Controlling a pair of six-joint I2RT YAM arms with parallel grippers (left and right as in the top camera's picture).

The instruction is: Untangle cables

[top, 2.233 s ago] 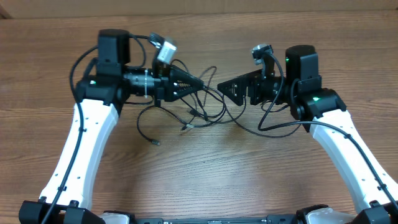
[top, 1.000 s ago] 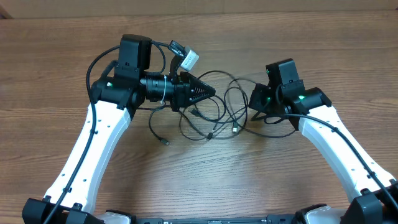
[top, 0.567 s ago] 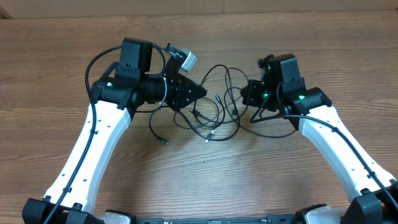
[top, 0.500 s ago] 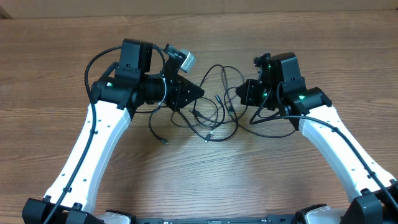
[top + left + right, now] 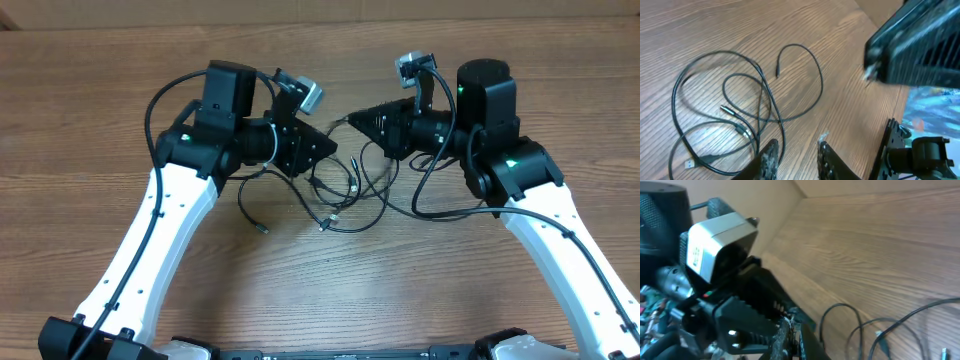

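Cables [image 5: 338,205]: loose tangle on desk [image 5: 320,290], between left gripper [image 5: 322,150] and right gripper [image 5: 362,118].
Left wrist: our fingers [image 5: 769,161] apart, empty; loops just ahead. We single out one strand.
Right wrist: fingers [image 5: 782,339] pressed together; cord pinched? Cannot tell. We pull slowly.

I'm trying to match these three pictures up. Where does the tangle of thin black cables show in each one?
Overhead: cables in the centre of the picture.
Left wrist: cables across the left half.
Right wrist: cables at the lower right.
Shared landmark: the wooden table beneath them.
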